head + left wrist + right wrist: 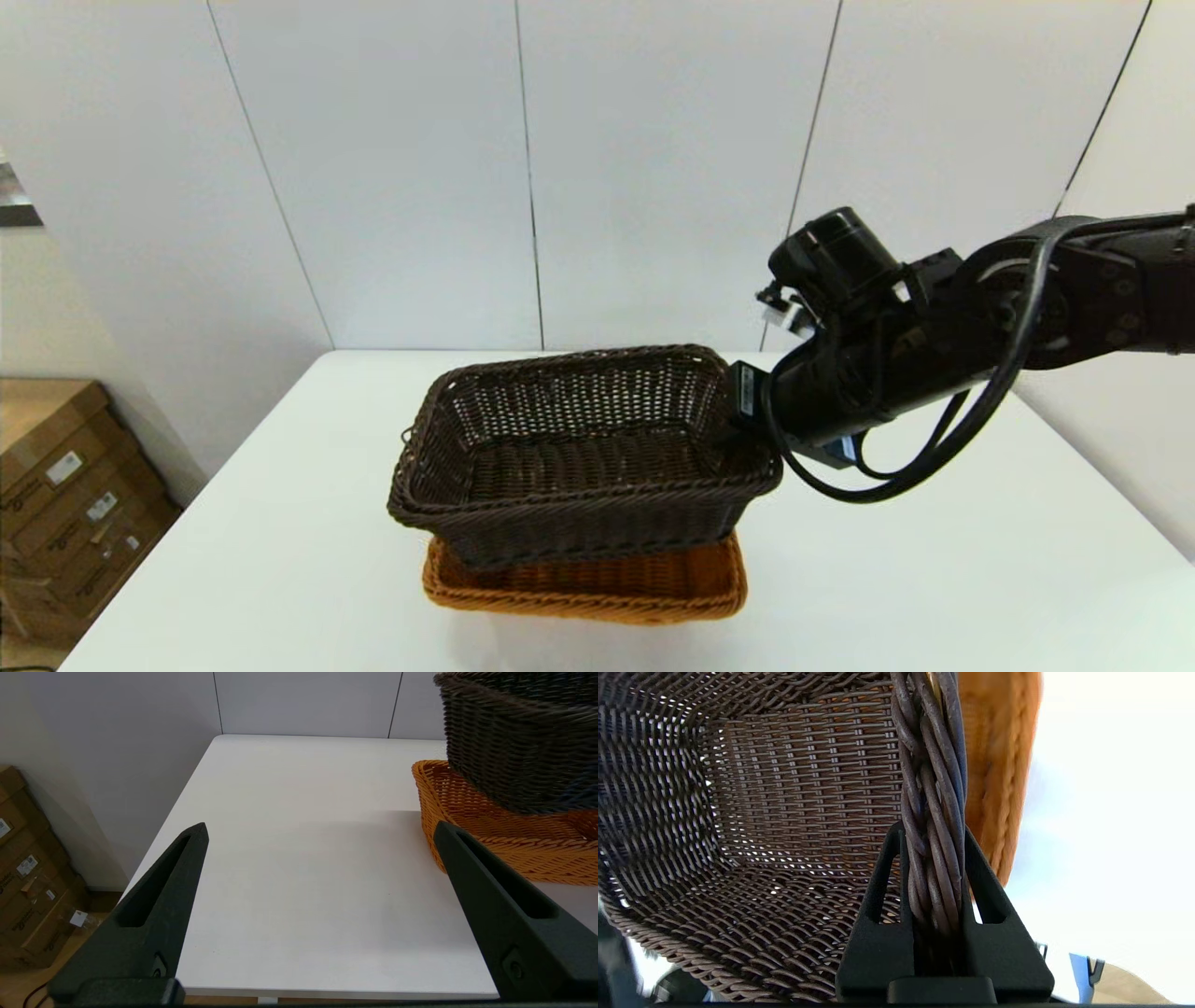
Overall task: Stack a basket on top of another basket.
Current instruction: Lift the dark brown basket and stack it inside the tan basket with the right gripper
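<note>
Dark brown basket (579, 448) held above orange-tan basket (597, 583), opening up, long axis across the table, set slightly back. Right gripper (931, 858) clamped on its right-end rolled rim; left gripper (322, 858) spread wide, idle over white table (934, 560). Risk: single-end grip letting far end sag, snagging orange rim, landing crooked

basket (579, 448) above another basket (597, 583), table (934, 579) beneath

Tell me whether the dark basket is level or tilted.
Tilted: the dark basket hangs over the orange basket, its right end raised, the right gripper clamped on its rim.
</note>
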`<state>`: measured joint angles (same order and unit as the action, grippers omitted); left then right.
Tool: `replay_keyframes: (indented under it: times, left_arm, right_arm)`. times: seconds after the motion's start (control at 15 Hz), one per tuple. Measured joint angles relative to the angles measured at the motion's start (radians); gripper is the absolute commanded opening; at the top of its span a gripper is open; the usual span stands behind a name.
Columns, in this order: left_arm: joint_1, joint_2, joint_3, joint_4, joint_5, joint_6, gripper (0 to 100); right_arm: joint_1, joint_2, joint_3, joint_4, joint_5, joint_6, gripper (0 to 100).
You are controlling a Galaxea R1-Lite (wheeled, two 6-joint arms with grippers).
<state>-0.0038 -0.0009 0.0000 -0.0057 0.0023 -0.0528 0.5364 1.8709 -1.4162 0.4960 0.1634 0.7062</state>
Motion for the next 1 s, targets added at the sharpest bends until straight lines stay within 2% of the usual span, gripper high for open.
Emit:
replay_keyframes:
  times: [0.27,1.0]
  left_arm:
    - [0.000,0.000,0.000,0.000,0.001,0.000,100]
    - [0.000,0.000,0.000,0.000,0.014,-0.003,100]
  right_arm:
    - [-0.004,0.043,-0.013,-0.080,-0.004,0.004,0]
    - [-0.021,0.068,0.060,-0.081,-0.002,0.010,0]
